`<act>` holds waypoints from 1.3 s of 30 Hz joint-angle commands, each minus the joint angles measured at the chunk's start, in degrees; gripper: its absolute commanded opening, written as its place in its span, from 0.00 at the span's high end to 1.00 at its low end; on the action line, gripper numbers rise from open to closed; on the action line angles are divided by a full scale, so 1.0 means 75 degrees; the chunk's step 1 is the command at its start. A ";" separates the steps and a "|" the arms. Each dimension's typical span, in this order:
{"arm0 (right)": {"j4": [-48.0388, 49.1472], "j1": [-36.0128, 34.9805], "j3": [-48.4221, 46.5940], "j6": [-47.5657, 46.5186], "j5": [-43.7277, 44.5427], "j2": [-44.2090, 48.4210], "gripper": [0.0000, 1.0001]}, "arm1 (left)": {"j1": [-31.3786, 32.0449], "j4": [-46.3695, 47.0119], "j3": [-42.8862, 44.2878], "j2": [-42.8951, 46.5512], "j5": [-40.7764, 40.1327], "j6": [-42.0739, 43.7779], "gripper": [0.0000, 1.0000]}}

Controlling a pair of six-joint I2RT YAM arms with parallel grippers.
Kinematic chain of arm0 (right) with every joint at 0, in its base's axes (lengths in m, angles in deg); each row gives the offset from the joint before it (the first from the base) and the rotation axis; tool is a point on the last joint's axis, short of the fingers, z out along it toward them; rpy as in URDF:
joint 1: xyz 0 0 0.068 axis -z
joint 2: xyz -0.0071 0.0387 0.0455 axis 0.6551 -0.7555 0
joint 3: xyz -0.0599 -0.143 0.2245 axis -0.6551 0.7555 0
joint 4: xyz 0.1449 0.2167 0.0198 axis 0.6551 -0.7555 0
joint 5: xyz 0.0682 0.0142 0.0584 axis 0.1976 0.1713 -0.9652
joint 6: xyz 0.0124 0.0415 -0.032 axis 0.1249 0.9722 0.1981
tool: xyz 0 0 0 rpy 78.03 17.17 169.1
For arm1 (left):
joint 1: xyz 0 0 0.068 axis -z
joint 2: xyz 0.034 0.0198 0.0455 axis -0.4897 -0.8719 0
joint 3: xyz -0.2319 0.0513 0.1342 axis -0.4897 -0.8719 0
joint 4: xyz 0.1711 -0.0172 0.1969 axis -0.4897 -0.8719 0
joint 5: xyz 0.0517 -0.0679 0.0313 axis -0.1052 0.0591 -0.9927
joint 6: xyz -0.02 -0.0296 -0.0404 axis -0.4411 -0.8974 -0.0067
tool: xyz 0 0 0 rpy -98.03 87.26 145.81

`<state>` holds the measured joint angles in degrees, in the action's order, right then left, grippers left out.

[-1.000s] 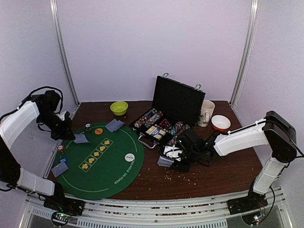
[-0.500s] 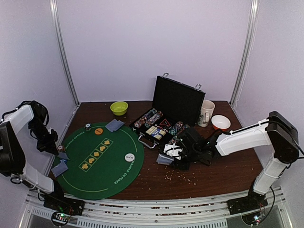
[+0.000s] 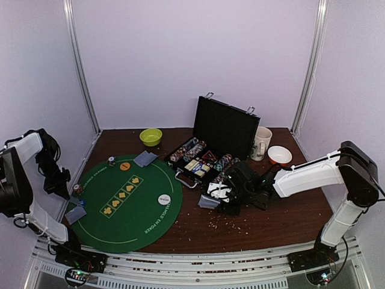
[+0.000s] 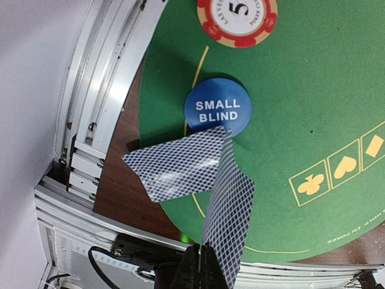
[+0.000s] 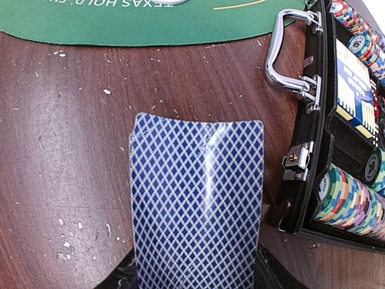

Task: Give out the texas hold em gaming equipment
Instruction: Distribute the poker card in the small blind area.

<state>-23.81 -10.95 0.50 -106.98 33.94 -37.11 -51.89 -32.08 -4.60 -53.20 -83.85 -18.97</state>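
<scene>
My left gripper [image 4: 201, 268] is shut on the edge of a blue-backed playing card [image 4: 231, 205], held above the near-left rim of the green poker mat [image 4: 313, 90]. Below it, a second card [image 4: 174, 164] lies half on the mat beside the blue SMALL BLIND disc [image 4: 217, 108] and a red-and-white chip [image 4: 237, 17]. In the top view the left gripper [image 3: 62, 186] is at the mat's left edge. My right gripper [image 3: 218, 197] is shut on a stack of blue-backed cards [image 5: 197, 205] over the wooden table, in front of the chip case [image 5: 343, 120]. The white dealer disc [image 3: 164, 198] lies on the mat.
The open black case [image 3: 212, 144] holds rows of chips. A lime-green bowl [image 3: 150, 136], a white mug [image 3: 261, 142] and a red-and-white bowl [image 3: 279, 156] stand at the back. More cards [image 3: 144, 158] and an orange disc [image 3: 124, 166] lie on the mat. A metal rail [image 4: 96, 120] borders the left edge.
My left arm has swung from over the mat's upper left to its near-left edge, carrying the card with it. The right arm has barely moved.
</scene>
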 commanded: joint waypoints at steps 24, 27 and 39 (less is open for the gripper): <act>0.0008 0.0011 0.0021 -0.0145 0.0076 0.0126 0.46 | -0.0182 0.0076 -0.0091 -0.0523 0.0059 0.0090 0.97; 0.0002 0.0019 0.0016 -0.0154 0.0075 0.0127 0.46 | -0.0194 0.0080 -0.0100 -0.0547 0.0048 0.0082 0.93; -0.0047 0.0023 -0.0015 -0.0179 0.0064 0.0155 0.46 | -0.0193 0.0037 -0.0117 -0.0385 -0.0210 -0.0068 0.58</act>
<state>-23.86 -10.95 0.50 -107.86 33.98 -37.13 -52.76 -31.88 -5.24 -56.92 -84.30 -18.93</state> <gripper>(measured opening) 0.539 0.330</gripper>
